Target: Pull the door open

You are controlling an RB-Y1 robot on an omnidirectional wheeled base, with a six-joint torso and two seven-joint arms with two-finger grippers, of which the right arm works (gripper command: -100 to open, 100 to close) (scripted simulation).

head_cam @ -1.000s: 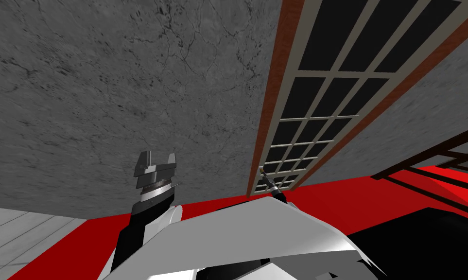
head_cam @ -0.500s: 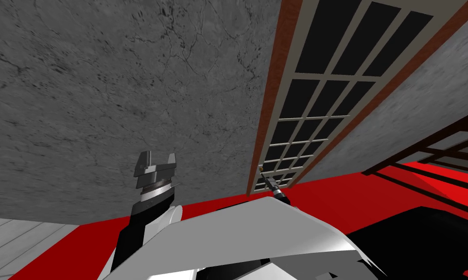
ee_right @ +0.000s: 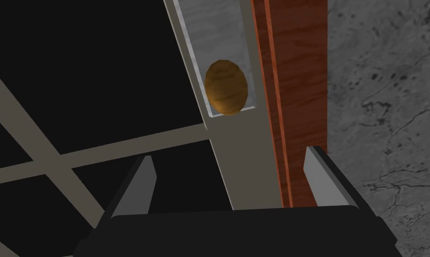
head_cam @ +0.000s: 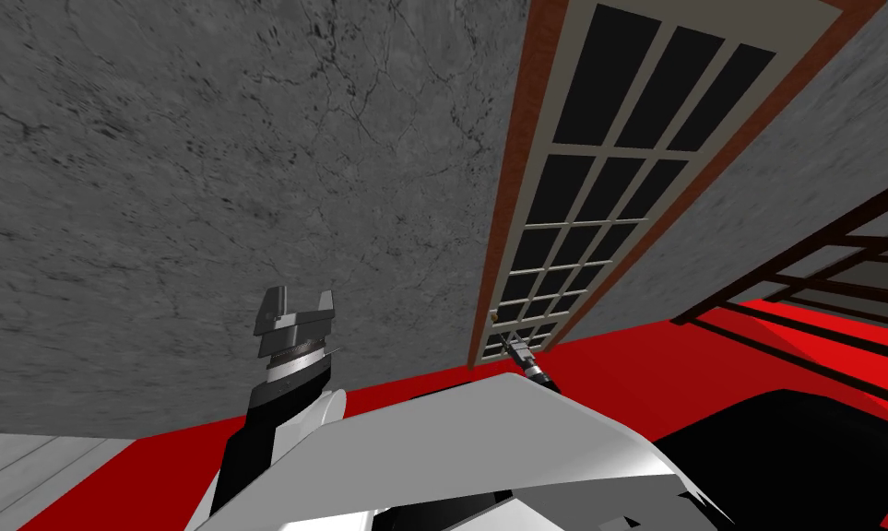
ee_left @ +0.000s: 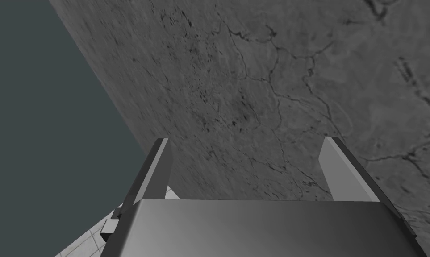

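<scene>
Right gripper (ee_right: 229,154), fingers spread wide, hovers just short of the brown knob (ee_right: 226,87) on the door (ee_right: 243,169), apart from it; left gripper (ee_left: 247,143), equally wide, is well apart from that knob

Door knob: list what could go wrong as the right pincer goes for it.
1. The knob lies beyond the open right pincer; shutting now might miss it.
2. One finger lines up with the red-brown frame and may strike it.
3. The rounded knob could slip between thin fingers.
</scene>
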